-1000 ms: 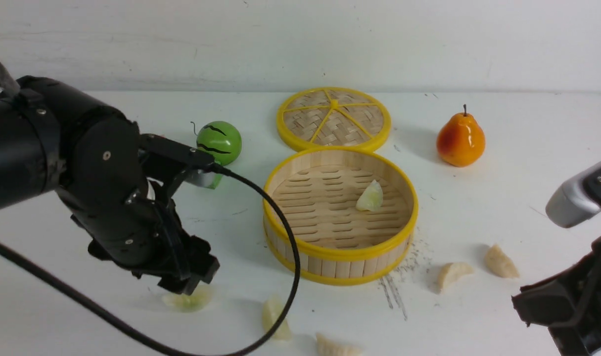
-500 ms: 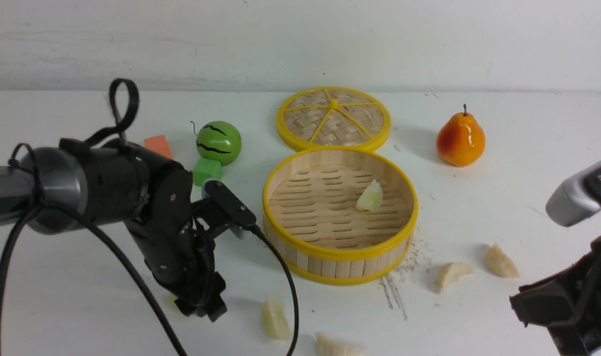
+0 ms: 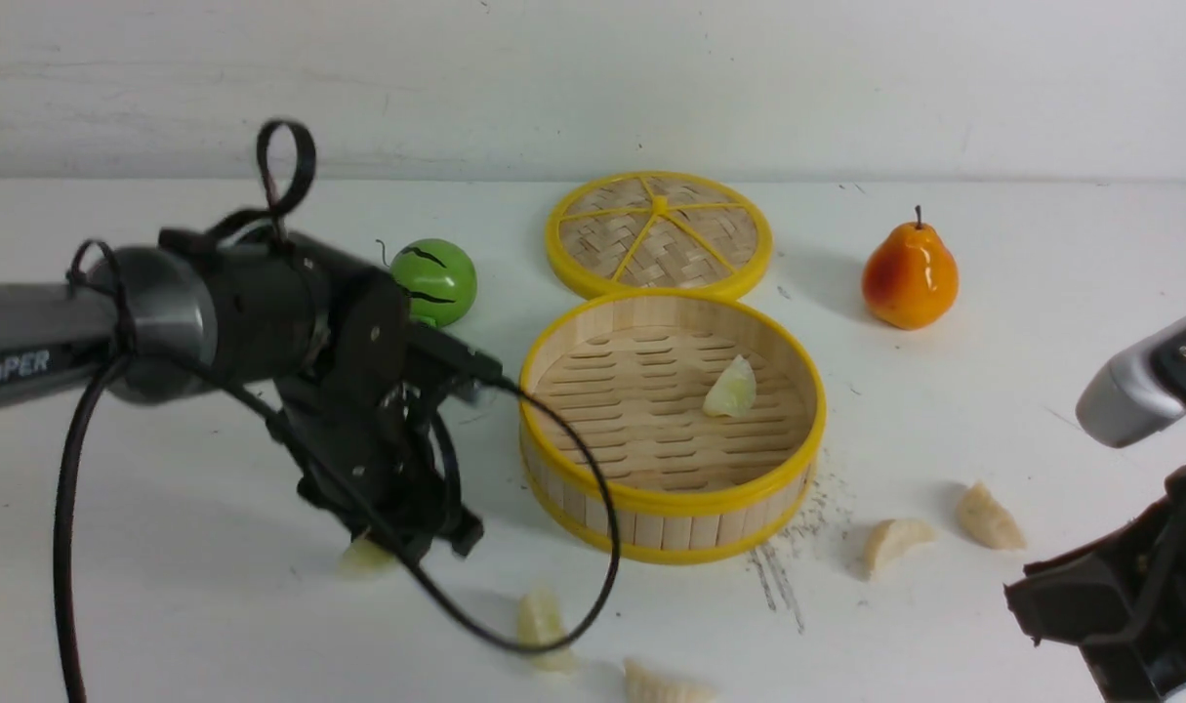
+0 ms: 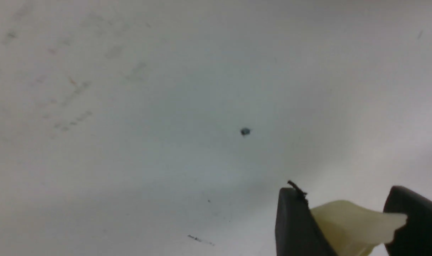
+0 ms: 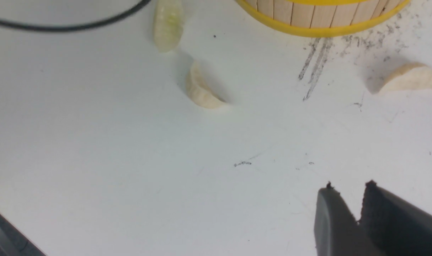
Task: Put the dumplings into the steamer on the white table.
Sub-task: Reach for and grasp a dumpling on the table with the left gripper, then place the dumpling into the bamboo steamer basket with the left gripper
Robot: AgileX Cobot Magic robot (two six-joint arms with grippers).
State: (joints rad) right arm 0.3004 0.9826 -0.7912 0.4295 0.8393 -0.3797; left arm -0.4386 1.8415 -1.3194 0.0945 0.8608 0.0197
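Gripping a pale dumpling (image 4: 351, 222), left claw (image 4: 347, 217) beside steamer (image 3: 671, 503); right claw (image 5: 360, 213) nearly closed, empty.

steamer (image 3: 671, 508): pale wood slats, yellow rims | white table (image 3: 993, 293): matt, scuffed

We see our left gripper (image 4: 347, 220) with both dark fingers (image 4: 294, 227) clamped on a pale dumpling (image 4: 351, 222) above the scuffed white table (image 4: 148, 124)

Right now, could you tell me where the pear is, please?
In the front view the pear stands upright on the white table, at the far right, just right of the woven lid and beyond the steamer.
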